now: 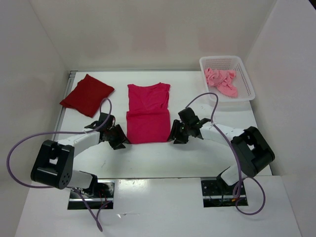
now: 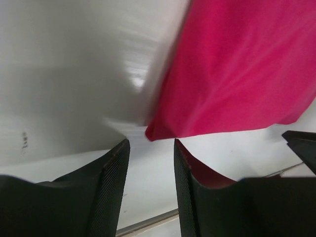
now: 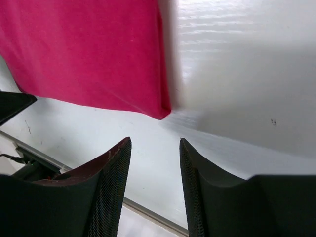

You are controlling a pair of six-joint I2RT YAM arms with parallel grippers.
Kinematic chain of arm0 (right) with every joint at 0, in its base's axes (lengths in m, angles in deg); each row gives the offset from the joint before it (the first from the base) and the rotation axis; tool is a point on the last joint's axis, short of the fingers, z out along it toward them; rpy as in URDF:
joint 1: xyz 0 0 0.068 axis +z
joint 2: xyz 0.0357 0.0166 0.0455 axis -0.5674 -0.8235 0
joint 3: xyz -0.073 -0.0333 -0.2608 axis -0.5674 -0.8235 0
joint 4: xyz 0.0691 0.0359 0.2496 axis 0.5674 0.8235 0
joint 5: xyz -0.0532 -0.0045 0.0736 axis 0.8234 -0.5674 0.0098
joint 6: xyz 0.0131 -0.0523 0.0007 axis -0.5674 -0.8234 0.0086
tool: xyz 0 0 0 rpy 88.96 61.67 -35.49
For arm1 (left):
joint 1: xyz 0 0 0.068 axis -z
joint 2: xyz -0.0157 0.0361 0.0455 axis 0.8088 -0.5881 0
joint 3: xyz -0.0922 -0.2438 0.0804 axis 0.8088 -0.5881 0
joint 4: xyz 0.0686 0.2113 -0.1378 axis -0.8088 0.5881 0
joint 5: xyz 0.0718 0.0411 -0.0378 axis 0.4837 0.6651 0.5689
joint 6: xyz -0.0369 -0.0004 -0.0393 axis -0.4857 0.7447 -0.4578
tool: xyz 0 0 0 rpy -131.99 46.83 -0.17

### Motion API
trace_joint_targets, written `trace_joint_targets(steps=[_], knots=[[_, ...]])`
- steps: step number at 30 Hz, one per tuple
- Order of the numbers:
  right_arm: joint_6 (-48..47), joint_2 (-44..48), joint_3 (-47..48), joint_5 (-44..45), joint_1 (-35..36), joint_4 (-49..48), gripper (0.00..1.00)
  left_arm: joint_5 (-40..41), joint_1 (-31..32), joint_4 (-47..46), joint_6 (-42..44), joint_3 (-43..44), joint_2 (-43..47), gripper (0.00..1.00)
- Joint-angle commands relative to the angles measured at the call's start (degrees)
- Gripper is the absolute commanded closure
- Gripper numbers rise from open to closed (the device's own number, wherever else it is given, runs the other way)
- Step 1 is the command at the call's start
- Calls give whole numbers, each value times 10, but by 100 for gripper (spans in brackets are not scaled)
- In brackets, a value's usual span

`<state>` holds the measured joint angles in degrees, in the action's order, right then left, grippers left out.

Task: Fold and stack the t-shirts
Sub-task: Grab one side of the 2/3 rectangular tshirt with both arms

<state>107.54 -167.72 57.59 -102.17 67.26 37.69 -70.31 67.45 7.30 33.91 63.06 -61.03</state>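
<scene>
The white table point(image 1: 197, 153) is carrying everything. The biggest cloth on it, the bright magenta-pink short-sleeved t-shirt point(image 1: 148, 116), is lying flat in the middle with its neck towards the far wall. I am judging this cloth to be light, soft and limp. It is going to sag and crease if it is lifted by one point only. So it is better to be taking it at two corners of the same edge, both arms together, pinching flat against the table. Its sleeves are not sticking out and its near part is looking doubled over, so the outline is making a tall rectangle. The surface is showing only a few soft wrinkles.

The dark red t-shirt point(image 1: 87, 95) is resting at the far left, already folded into a small slanted square, well apart from the magenta one. The white mesh plastic basket point(image 1: 246, 79) is standing at the far right corner. The light salmon pink t-shirt point(image 1: 221, 81) is lying crumpled inside it, not yet folded.

The left gripper point(image 2: 151, 142) is hovering just beside the near left corner of the magenta shirt, its jaws parted and holding nothing. The right gripper point(image 3: 155, 139) is hovering at the near right corner, likewise released and empty.
</scene>
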Motion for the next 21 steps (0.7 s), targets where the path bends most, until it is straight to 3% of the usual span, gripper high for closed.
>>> trace_joint_targets(steps=[1, 6, 11, 12, 14, 15, 17, 21], knots=[[11, 7, -17, -18, -10, -61, 50, -10, -1, -20, 17, 4, -25, 51], [11, -44, -17, -25, -10, -90, 50, 1, -1, -33, 17, 4, -31, 60], [11, -76, 4, -11, -10, -106, 67, 11, -1, -45, 12, 9, -52, 71], [11, -76, 4, -3, -10, -106, 77, 11, -1, -45, 12, 9, -52, 79], [11, -81, 4, 4, -10, -112, 84, 25, -1, -50, 7, 9, -52, 86], [11, -81, 4, 4, -10, -112, 92, 25, -1, -50, 7, 14, -47, 88], [6, -81, 4, 4, -10, -112, 97, 38, -1, -50, 7, 22, -46, 96], [6, -60, -10, 4, -10, -105, 100, 38, -1, -36, 7, 34, -35, 100]])
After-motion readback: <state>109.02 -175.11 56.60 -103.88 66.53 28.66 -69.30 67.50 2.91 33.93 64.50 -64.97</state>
